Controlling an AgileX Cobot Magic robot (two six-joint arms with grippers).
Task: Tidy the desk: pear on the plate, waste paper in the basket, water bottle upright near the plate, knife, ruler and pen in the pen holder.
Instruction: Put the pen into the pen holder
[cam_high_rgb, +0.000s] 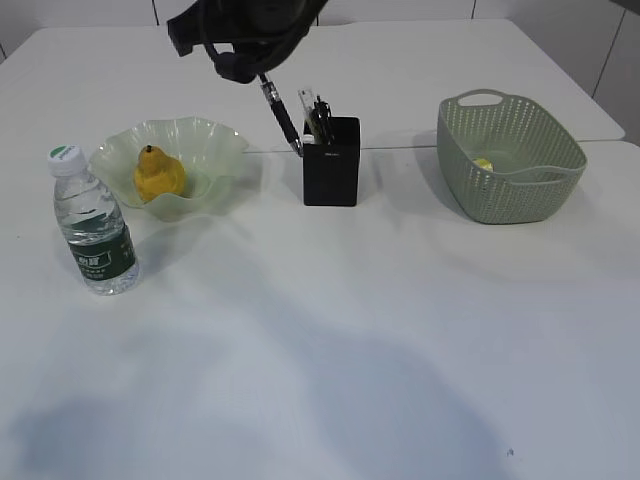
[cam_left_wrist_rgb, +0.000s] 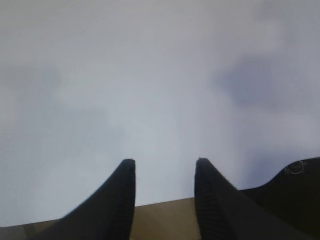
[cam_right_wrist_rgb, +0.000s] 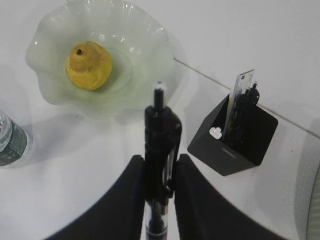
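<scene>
On the white bench (cam_high_rgb: 330, 330), the water bottle (cam_high_rgb: 93, 222) stands upright at the left, white cap on top, dark green label around its lower body, just near and left of the plate (cam_high_rgb: 215, 150). The plate, pale green with a ruffled rim, holds the pear (cam_high_rgb: 159, 175), which sits inside it with its stem pointing up.

The left claw (cam_left_wrist_rgb: 165, 167) shows only in its own wrist view: its two dark fingers stand apart with nothing between them, over bare white bench near its wooden edge.

Right of the plate, the right claw (cam_right_wrist_rgb: 160, 167) hangs above the bench, clamped on a black pen (cam_high_rgb: 282, 118). In the exterior view the pen slants down to the right, its tip close to the near-left top corner of the pen holder (cam_high_rgb: 331, 170); whether it touches the rim cannot be told. The pen holder, a matte black square cup, stands at the middle of the bench, with the clear ruler (cam_right_wrist_rgb: 242, 85) and some dark items sticking out of its top.

Well to the right sits the sage-green basket (cam_high_rgb: 530, 195), with a small piece of yellow waste paper (cam_high_rgb: 483, 164) lying inside on its floor.
</scene>
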